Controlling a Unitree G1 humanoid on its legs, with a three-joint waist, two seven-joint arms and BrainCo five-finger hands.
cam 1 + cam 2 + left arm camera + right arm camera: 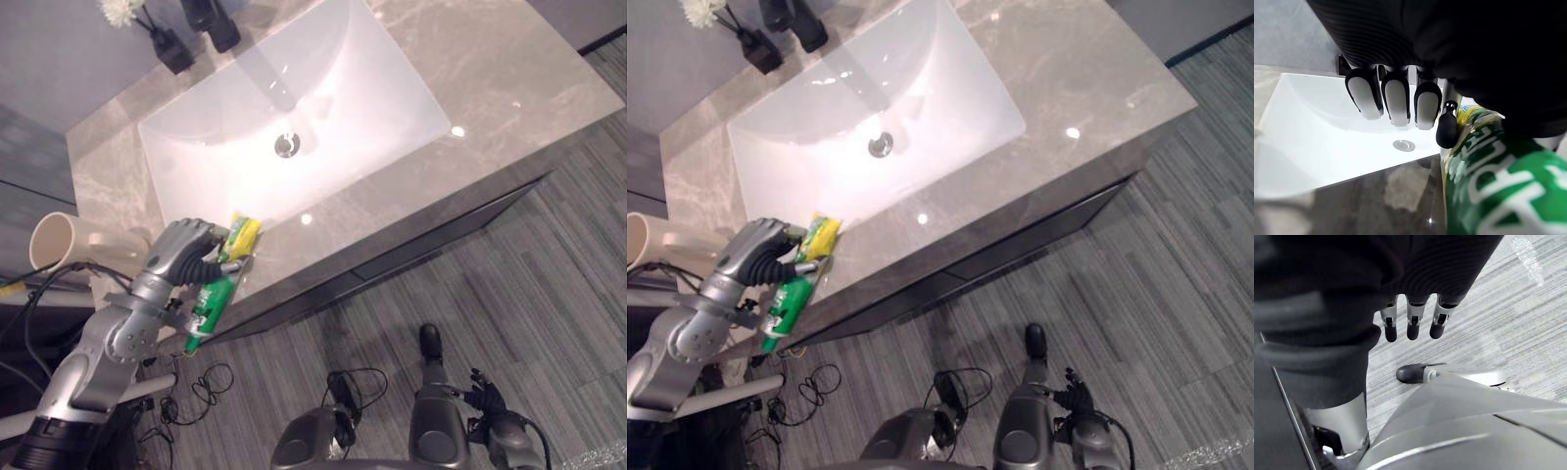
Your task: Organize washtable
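Observation:
A green and yellow tube (211, 305) lies half over the front left edge of the grey marble washtable (509, 88), yellow end pointing at the white sink (392, 108). My left hand (181, 250) is shut on it from the side; in the left wrist view the thumb presses the tube (1488, 186) and the fingers (1396, 100) curl beside it. My right hand (488, 399) hangs low over the carpet, away from the table, its fingers (1411, 323) relaxed and holding nothing.
A beige cup (54, 240) stands upright at the table's left end. At the back left stand a black vase with a white flower (171, 47) and a dark faucet (223, 29). Striped grey carpet (549, 294) lies in front.

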